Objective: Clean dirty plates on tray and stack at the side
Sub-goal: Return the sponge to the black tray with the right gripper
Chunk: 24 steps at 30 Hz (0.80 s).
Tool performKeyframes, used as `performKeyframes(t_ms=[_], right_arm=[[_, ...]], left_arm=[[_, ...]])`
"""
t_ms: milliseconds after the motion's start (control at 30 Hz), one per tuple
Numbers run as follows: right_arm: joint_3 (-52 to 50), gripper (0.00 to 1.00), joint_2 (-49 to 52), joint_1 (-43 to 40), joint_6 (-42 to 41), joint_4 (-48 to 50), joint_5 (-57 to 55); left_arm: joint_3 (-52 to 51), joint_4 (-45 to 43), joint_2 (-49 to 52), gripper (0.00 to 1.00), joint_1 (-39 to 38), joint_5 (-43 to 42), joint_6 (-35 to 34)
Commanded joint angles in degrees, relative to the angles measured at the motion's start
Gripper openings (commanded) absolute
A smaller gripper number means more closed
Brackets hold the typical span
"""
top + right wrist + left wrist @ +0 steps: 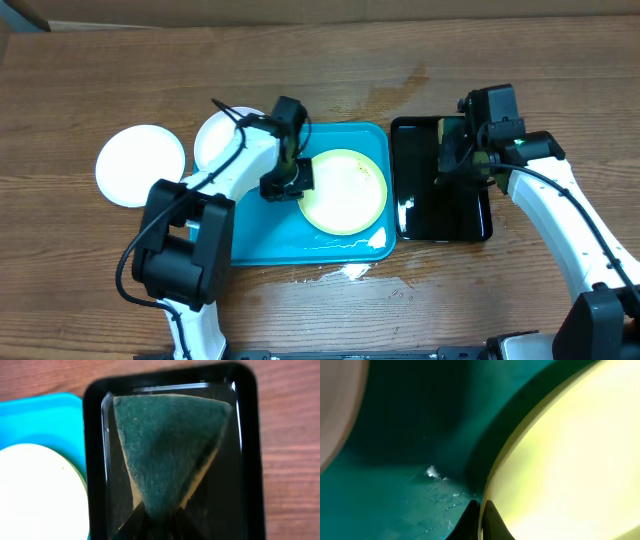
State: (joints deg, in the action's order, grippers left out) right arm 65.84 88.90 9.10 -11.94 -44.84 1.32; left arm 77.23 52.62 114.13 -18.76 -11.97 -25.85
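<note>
A pale yellow-green plate [345, 190] lies on the turquoise tray [260, 235]. My left gripper [290, 180] is shut on the plate's left rim; in the left wrist view the fingers [481, 522] pinch the rim of the plate [570, 460] over the wet tray floor [395, 485]. One white plate lies on the table left of the tray, another on the tray's back left corner. My right gripper [462, 160] is shut on a green scouring sponge [165, 445] and holds it over the black tray [250, 460]. The yellow-green plate [40, 495] also shows in the right wrist view.
The narrow glossy black tray [425, 215] stands right of the turquoise tray. Water drops lie on the wood [340, 270] by the turquoise tray's front edge. The table's back edge runs along the top of the overhead view.
</note>
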Motion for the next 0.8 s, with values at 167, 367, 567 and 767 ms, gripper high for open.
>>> performKeyframes(t_ms=[167,367,567,767], right_arm=[[-3.13,0.33,-0.02,0.15,-0.5,-0.33,0.24],[-6.71,0.6,0.11,0.15,-0.22,4.52,-0.35],[-9.16,0.66,1.2,0.22,-0.11,6.47,-1.18],[-15.26,0.65,1.29,0.31,-0.13,9.84,-1.18]], left_arm=[[-0.11,2.14,0.55,0.04,2.34,-6.78,2.99],[-0.11,1.36,0.55,0.04,1.18,-6.71,4.04],[-0.13,1.44,0.55,0.04,0.33,-5.51,4.02],[-0.13,0.68,0.55,0.04,-0.5,-5.44,4.02]])
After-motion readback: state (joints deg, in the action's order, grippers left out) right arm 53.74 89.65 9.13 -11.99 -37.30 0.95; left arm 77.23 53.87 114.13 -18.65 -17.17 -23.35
